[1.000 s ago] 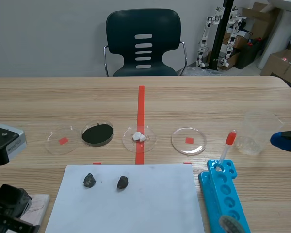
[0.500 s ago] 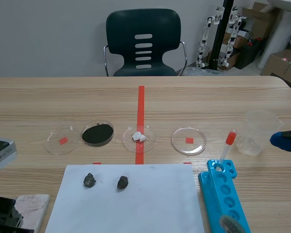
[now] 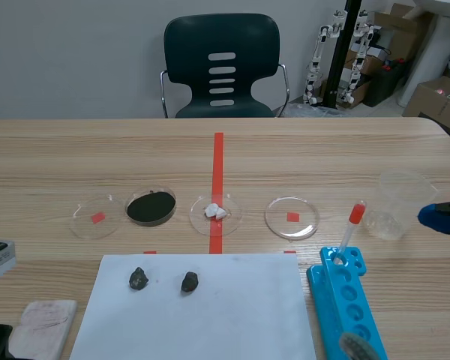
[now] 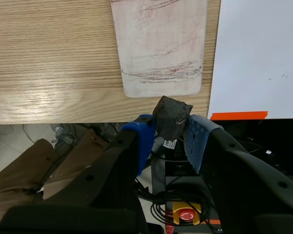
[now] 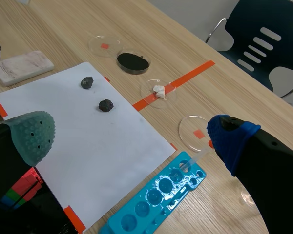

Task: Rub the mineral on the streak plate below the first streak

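A dark, rough mineral (image 4: 172, 118) is pinched between the blue pads of my left gripper (image 4: 172, 130), which is shut on it. It hangs just off the table's near edge, a little short of the white streak plate (image 4: 158, 46). Reddish-brown streaks cross the plate, the densest band near its close end. In the scene view the streak plate (image 3: 41, 326) lies uncovered at the front left, beside the white paper (image 3: 210, 315). My right gripper (image 5: 132, 139) is open and holds nothing, high above the table's right side.
Two dark rocks (image 3: 139, 278) (image 3: 189, 282) lie on the paper. Behind it stand four petri dishes: black powder (image 3: 151, 206), white pieces (image 3: 215, 212), two bare (image 3: 292, 217). A blue tube rack (image 3: 345, 304) with a dropper and a plastic cup (image 3: 399, 204) are at the right.
My left arm has drawn back toward the front left corner and mostly out of the scene view, uncovering the streak plate. The right arm has not moved.
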`<state>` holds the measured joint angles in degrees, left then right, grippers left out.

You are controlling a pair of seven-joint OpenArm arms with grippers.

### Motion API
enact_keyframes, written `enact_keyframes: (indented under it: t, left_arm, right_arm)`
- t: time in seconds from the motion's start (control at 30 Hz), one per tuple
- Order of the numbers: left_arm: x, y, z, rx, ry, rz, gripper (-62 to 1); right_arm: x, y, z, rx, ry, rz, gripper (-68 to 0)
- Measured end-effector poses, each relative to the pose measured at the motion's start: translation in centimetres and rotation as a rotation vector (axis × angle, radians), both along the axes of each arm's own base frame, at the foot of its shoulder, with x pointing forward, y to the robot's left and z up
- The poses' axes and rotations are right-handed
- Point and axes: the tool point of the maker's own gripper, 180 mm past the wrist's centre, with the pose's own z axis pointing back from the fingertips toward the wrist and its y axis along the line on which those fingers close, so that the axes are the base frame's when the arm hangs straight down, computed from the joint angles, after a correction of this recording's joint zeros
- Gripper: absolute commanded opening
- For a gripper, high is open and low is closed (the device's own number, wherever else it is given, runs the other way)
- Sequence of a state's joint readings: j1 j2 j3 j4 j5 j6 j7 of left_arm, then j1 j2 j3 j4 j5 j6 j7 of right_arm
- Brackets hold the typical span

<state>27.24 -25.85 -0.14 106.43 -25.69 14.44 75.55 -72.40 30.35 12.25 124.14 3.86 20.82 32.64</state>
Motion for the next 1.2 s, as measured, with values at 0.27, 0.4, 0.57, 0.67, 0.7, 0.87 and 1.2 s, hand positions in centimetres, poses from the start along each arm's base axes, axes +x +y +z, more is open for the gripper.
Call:
enact_keyframes:
  t: [0.27,0.4,0.57,0.67,0.7,0.87,1.2]
  left_arm:
    - [1.1,-0.3,0.0,-0.036,0.009,0.037,-52.4]
    - [0.6,-0.2,-1.0,-0.054,0.048,0.062,-52.4]
    - [0.6,-0.1,-1.4,-0.066,0.061,0.077,-52.4]
    - [1.1,-0.2,-1.3,-0.072,0.053,0.079,-52.4]
    - [1.2,-0.3,-1.3,-0.074,0.048,0.080,-52.4]
    - [1.6,-0.8,-1.2,-0.092,0.041,0.087,-52.4]
    - [1.6,-0.7,-1.2,-0.091,0.041,0.086,-52.4]
  right_arm:
    - [0.0,0.0,0.0,0.000,0.000,0.000,0.4]
    - [0.0,0.0,0.0,0.000,0.000,0.000,0.4]
    - [0.0,0.0,0.0,0.000,0.000,0.000,0.4]
    - [0.0,0.0,0.0,0.000,0.000,0.000,0.4]
    - [0.0,0.0,0.0,0.000,0.000,0.000,0.4]
    - [0.0,0.0,0.0,0.000,0.000,0.000,0.4]
    - [0.0,0.0,0.0,0.000,0.000,0.000,0.4]
